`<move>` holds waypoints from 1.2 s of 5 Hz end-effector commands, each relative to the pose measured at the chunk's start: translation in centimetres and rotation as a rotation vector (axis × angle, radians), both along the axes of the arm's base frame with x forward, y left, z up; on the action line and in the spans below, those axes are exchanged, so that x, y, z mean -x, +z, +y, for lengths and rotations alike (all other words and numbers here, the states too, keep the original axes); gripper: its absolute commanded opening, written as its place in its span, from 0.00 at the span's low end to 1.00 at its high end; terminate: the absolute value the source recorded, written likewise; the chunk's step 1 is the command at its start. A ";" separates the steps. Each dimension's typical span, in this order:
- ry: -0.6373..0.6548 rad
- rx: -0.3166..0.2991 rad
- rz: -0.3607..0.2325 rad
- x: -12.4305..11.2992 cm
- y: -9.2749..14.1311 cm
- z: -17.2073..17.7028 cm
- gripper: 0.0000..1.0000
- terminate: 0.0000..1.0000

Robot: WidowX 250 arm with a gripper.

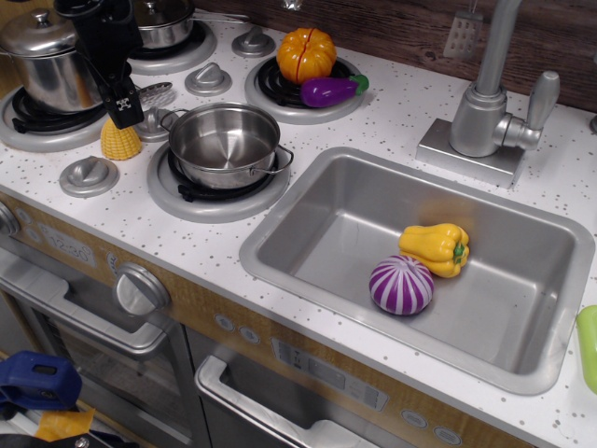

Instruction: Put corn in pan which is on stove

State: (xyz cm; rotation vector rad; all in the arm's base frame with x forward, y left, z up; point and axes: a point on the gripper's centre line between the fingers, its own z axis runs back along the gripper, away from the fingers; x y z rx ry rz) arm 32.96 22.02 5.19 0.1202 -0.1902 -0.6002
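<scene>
Observation.image view of a toy kitchen desk seen from above and in front. The hand, black with a white-marked tip, comes down from the top left corner and ends directly over the corn, touching or nearly touching its upper end. Whether the fingers are apart or closed on the cob cannot be told, since the dark body hides them. The corn stands on the white speckled stove near the left edge of the desk, just beside the left rim of the pan and between that pan and the lidded steel pot at the far left. Its long axis is roughly upright, the broad end down on the stove top and the narrower end up under the hand. The pan sits on the front burner, lidless, with nothing visible inside. An orange pumpkin and a purple eggplant rest on the rear burner toward the back edge. To the right, the sink holds a yellow bell pepper touching a purple striped onion. A grey faucet rises behind the sink at the back edge.
</scene>
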 end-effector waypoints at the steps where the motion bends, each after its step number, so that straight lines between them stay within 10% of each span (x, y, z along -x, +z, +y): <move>1: 0.000 0.000 0.000 0.0 0.0 0.0 1.00 0.00; 6: -0.007 0.037 0.001 -0.9 -1.3 0.7 1.00 0.00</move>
